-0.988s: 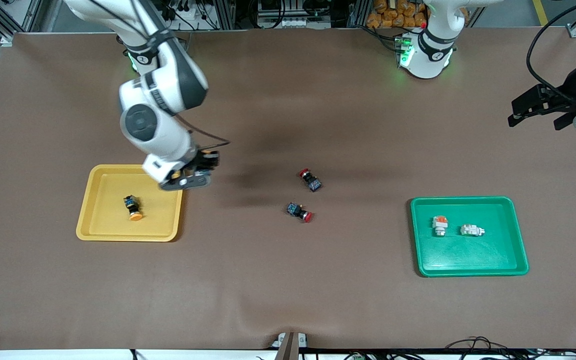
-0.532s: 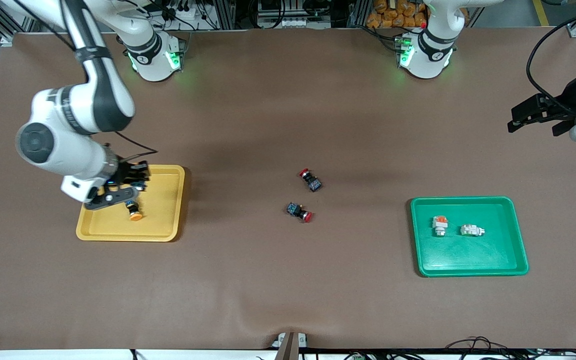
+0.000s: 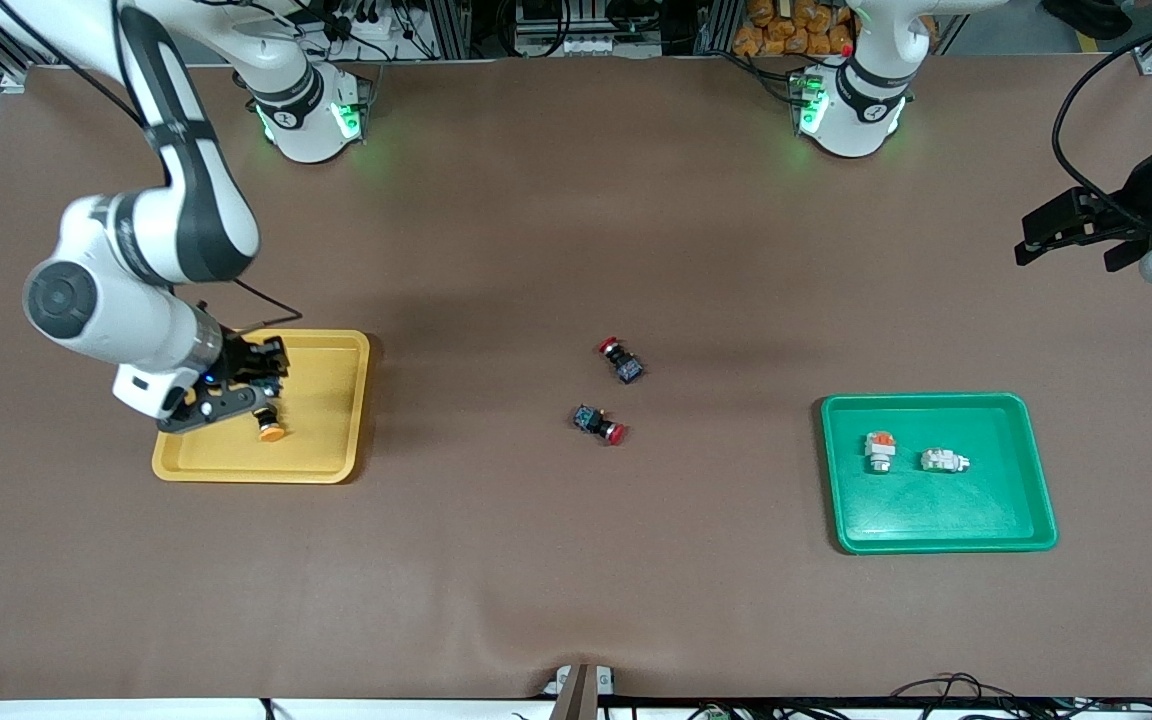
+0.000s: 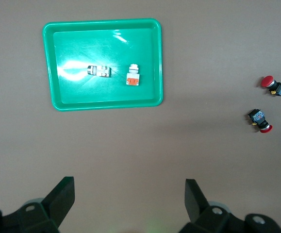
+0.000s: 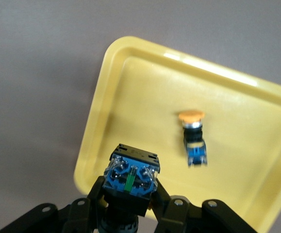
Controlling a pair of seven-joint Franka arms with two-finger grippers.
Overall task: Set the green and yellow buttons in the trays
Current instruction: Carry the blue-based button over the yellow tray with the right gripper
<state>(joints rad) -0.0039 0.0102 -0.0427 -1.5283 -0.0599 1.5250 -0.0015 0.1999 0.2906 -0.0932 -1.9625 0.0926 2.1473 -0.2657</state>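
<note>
My right gripper (image 3: 258,372) is over the yellow tray (image 3: 331,455), shut on a black-blue button (image 5: 132,177) whose cap is hidden. Another black-blue button with a yellow-orange cap (image 3: 269,430) lies in that tray, partly under the gripper; it also shows in the right wrist view (image 5: 193,136) on the yellow tray (image 5: 130,77). The green tray (image 3: 936,520) holds two white-grey buttons, one with an orange bit (image 3: 879,450) and one beside it (image 3: 944,461). My left gripper (image 3: 1071,228) is open and empty, waiting high over the left arm's end of the table.
Two black-blue switches with red caps lie mid-table, one (image 3: 621,360) farther from the front camera, one (image 3: 600,423) nearer. In the left wrist view they show as one (image 4: 274,86) and the other (image 4: 259,120), with the green tray (image 4: 101,103).
My right gripper has carried the black-blue button from beside the yellow tray's inner edge to over the tray, then shifted slightly toward its outer rim. The left arm has barely moved.
</note>
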